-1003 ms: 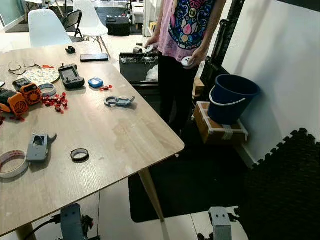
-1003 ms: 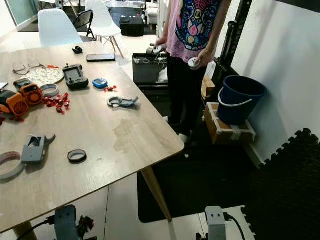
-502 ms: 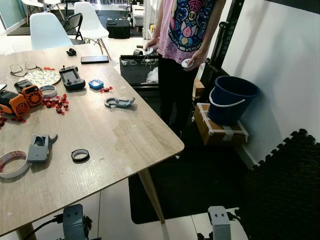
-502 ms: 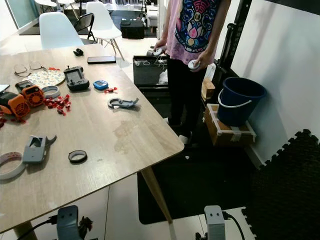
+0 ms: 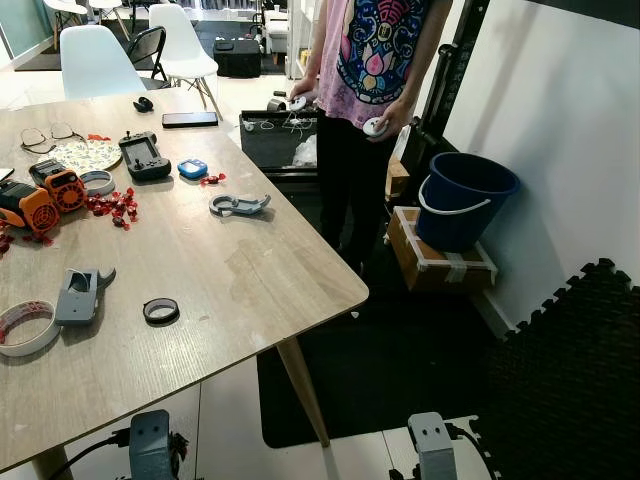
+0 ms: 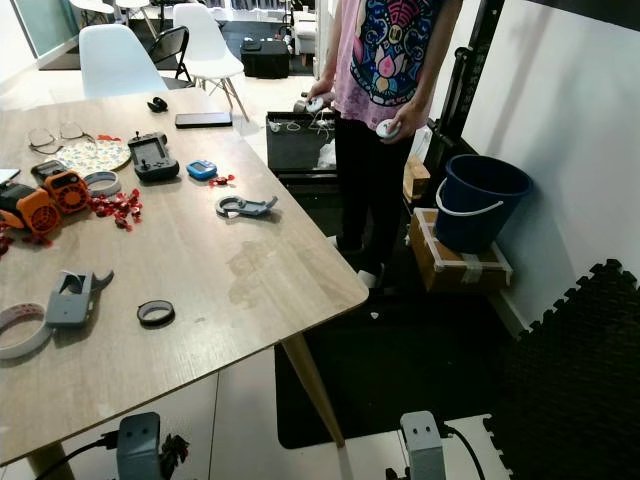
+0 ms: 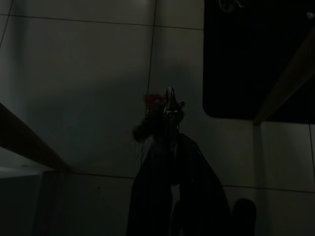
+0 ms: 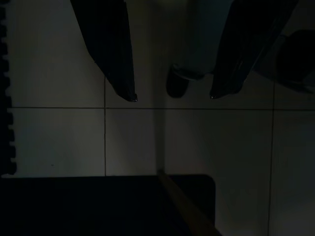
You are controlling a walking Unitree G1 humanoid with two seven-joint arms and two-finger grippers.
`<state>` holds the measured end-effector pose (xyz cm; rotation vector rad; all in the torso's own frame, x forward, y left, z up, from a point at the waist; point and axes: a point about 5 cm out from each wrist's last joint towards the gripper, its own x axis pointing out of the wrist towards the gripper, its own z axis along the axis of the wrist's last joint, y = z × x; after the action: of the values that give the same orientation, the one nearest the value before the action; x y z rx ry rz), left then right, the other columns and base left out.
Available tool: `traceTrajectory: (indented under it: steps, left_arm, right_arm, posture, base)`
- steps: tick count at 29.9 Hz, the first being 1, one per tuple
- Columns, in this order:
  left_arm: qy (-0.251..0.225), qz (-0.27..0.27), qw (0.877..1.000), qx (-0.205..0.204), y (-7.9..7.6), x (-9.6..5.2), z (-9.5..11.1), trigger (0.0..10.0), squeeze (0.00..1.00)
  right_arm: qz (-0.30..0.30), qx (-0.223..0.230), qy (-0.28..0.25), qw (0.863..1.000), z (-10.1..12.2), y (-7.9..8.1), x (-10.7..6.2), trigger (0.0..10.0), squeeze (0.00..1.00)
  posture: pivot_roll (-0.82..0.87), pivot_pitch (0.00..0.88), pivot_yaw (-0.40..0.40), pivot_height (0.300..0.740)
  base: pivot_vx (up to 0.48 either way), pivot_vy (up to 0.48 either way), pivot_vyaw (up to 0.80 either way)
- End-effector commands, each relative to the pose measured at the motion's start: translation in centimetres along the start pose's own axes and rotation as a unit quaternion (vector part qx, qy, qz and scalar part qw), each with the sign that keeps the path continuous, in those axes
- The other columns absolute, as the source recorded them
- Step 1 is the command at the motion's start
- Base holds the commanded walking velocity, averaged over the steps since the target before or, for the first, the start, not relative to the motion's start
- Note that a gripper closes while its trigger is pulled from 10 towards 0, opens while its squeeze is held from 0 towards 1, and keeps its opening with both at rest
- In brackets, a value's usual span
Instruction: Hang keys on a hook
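Observation:
My left gripper point(image 7: 170, 105) hangs low beside the table over the pale floor tiles, shut on a small dark bunch of keys point(image 7: 169, 96) with a red tag. That bunch also shows as a dark and red cluster point(image 6: 172, 449) by my left wrist point(image 5: 150, 455). My right gripper point(image 8: 172, 97) hangs open over the tiles, with nothing between its fingers. A grey hook-shaped piece point(image 5: 238, 204) lies flat on the wooden table point(image 5: 250, 270), toward its right side.
A person point(image 5: 370, 70) stands past the table's far right corner, holding two white controllers. A blue bucket point(image 5: 462, 195) sits on a box by the white wall. On the table lie tape rolls point(image 5: 25, 327), a grey dispenser point(image 5: 78, 294), orange tools point(image 5: 40, 195) and red bits. A black mat point(image 5: 400, 370) covers the floor to the right.
The camera has shifted slightly, and the right wrist sits a little further left in the picture. Nothing on the table has moved.

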<state>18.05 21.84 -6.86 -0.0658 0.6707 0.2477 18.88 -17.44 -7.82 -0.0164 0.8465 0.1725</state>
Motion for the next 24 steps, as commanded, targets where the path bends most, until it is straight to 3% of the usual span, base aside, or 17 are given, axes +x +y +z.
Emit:
traceTrajectory:
  steps: [1, 8, 24]
  left_arm:
    - [-0.003, -0.010, 1.000, 0.007, -0.31, -0.08, -0.03, 10.0, 0.00]
    - [-0.007, -0.010, 1.000, 0.012, 0.05, 0.13, 0.48, 10.0, 0.00]
    - [-0.003, -0.009, 1.000, 0.009, -0.21, -0.06, 0.05, 10.0, 0.00]
  right_arm:
    - [0.001, -0.006, -0.003, 1.000, 0.17, 0.21, 0.08, 10.0, 0.00]
    - [0.003, 0.003, -0.001, 1.000, -0.19, 0.77, 0.09, 10.0, 0.00]
    - [0.002, 0.000, -0.001, 1.000, -0.07, 0.47, 0.07, 10.0, 0.00]
  posture:
    - [0.07, 0.048, -0.015, 0.740]
    - [0.08, 0.058, -0.004, 0.740]
    - [0.08, 0.064, -0.017, 0.740]
  base:
    - [0.000, 0.000, 0.00]
    - [0.000, 0.000, 0.00]
    - [0.000, 0.000, 0.00]
